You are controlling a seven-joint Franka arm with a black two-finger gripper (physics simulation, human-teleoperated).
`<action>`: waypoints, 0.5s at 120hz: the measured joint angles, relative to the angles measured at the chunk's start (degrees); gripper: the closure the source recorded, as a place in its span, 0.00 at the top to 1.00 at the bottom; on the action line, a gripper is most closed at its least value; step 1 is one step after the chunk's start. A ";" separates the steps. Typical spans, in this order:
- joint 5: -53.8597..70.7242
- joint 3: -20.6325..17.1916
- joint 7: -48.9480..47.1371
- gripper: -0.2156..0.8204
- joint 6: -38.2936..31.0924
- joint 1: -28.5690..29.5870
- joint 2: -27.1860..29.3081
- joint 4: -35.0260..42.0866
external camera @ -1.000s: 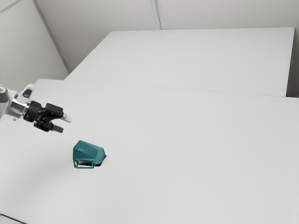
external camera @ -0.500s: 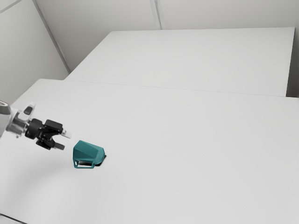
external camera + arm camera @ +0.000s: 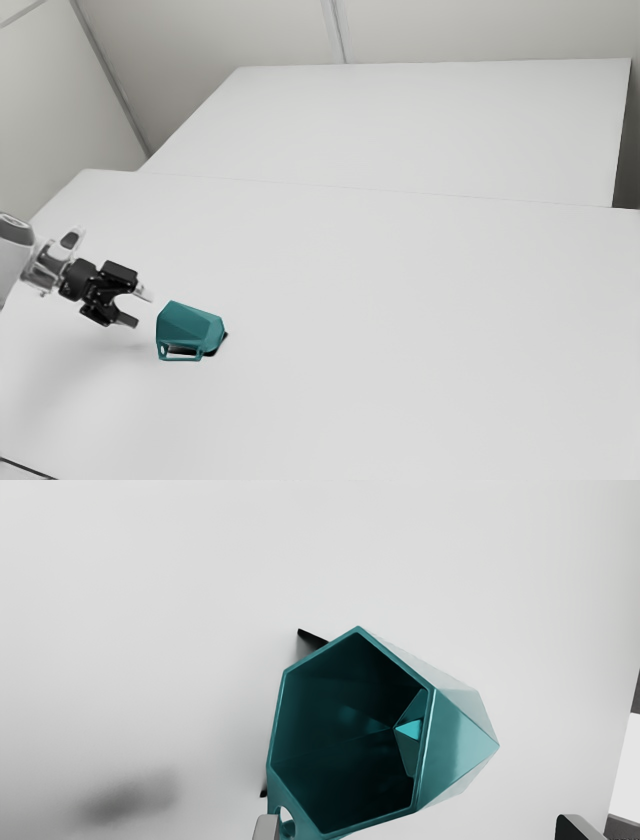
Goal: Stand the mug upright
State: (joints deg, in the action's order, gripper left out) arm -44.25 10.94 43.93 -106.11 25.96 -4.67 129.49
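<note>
In the exterior view the black gripper (image 3: 139, 309) hangs just left of the mug, its two fingers spread and nothing between them. The teal faceted mug (image 3: 188, 327) lies on its side on the white table, its handle toward the view's bottom. From the wrist view, the gripper (image 3: 412, 827) has its fingertips wide apart, and the mug (image 3: 457, 735) shows its open mouth facing the hand. One fingertip (image 3: 266, 827) overlaps the handle's edge in that picture; whether they touch I cannot tell.
The white table (image 3: 400, 330) extends to the exterior view's right. Behind it lies another white surface (image 3: 420, 125), with pale walls beyond. A dark line crosses the lower left corner of the exterior view.
The gripper has come down and closer to the mug, most of it in the first half second, with a small shift since. The mug has stayed in place.
</note>
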 joint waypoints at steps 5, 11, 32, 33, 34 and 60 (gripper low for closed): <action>-0.01 -0.02 -0.06 0.79 -0.04 -0.18 -0.71 -0.86; -0.07 -0.09 -0.12 0.79 -0.10 -0.26 -1.45 -1.53; -0.42 -0.96 -0.28 0.79 -0.50 -0.13 -2.75 -2.54; -0.44 -1.02 -0.28 0.79 -0.53 -0.16 -2.77 -2.54; -0.50 -1.10 -0.27 0.79 -0.55 -0.16 -2.78 -2.54; -2.75 -2.77 0.33 0.79 -0.98 -0.27 -3.00 -2.39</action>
State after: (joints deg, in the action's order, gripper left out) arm -46.99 8.17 44.27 -107.09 25.69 -7.67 127.10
